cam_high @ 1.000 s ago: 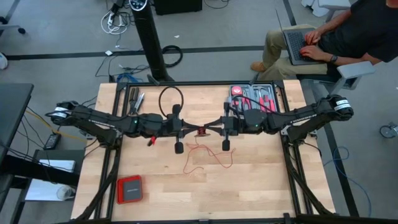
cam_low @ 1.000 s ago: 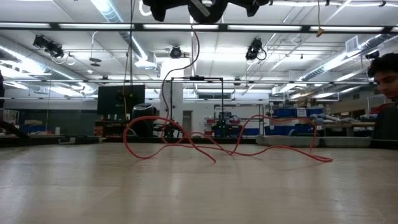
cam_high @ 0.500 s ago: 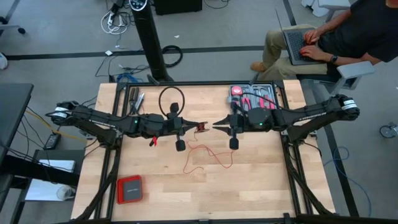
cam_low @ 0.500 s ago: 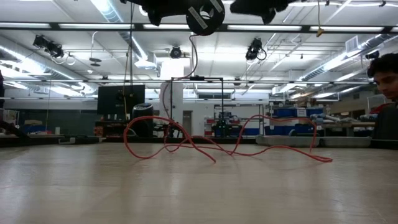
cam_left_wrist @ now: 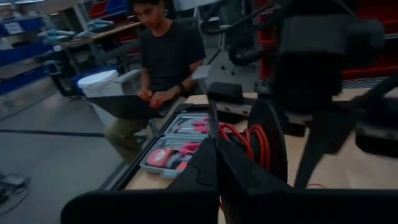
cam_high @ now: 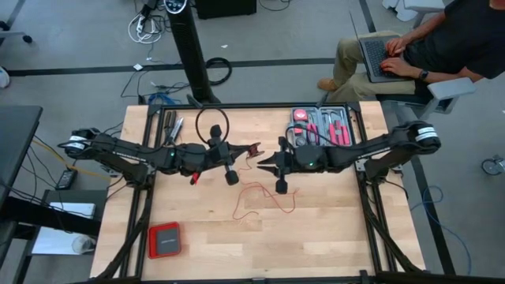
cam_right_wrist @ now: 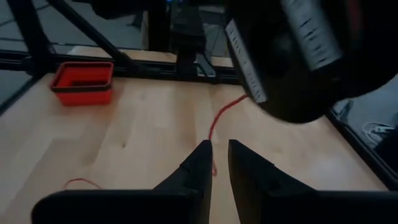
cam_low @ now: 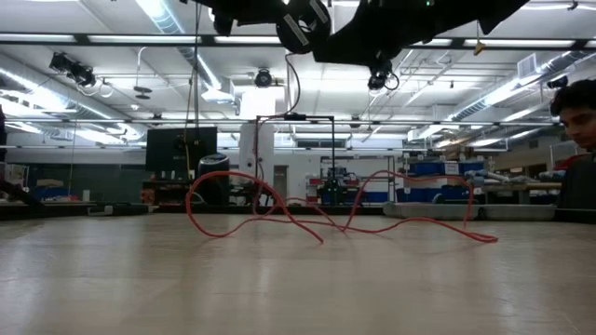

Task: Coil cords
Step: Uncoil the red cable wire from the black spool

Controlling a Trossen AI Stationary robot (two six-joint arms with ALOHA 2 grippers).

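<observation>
The thin red cord is partly wound into a small coil [cam_high: 254,147] at the tip of my left gripper [cam_high: 249,149], which is shut on it above the table's middle. In the left wrist view the coil [cam_left_wrist: 250,138] shows just past the fingertips. The rest of the cord [cam_high: 264,197] lies in loose bends on the table below [cam_low: 279,214]. My right gripper [cam_high: 264,164] hovers close to the right of the coil, a little nearer and off the table. Its fingers [cam_right_wrist: 219,155] stand slightly apart with nothing between them, over the loose cord [cam_right_wrist: 217,118]. My left gripper pinches the coil between its two shut fingers at the coil's near side [cam_left_wrist: 229,132]. They hold the spool's thin rim, not the turns of cord. The fingers come nearly level from the table's left. The coil is lifted clear, and the cord's free length lies slack on the table.
A grey tool tray [cam_high: 323,126] stands at the far right and a flat red box [cam_high: 164,239] at the near left. Metal tools [cam_high: 173,126] lie at the far left. A person with a laptop [cam_high: 426,47] sits beyond the far right corner.
My right gripper has come off the coil and drawn toward the table's right edge. It has since sunk and come back toward the left gripper. My left gripper has swung its tip toward the far edge, carrying the coil with it. The loose cord on the table has stayed put.
</observation>
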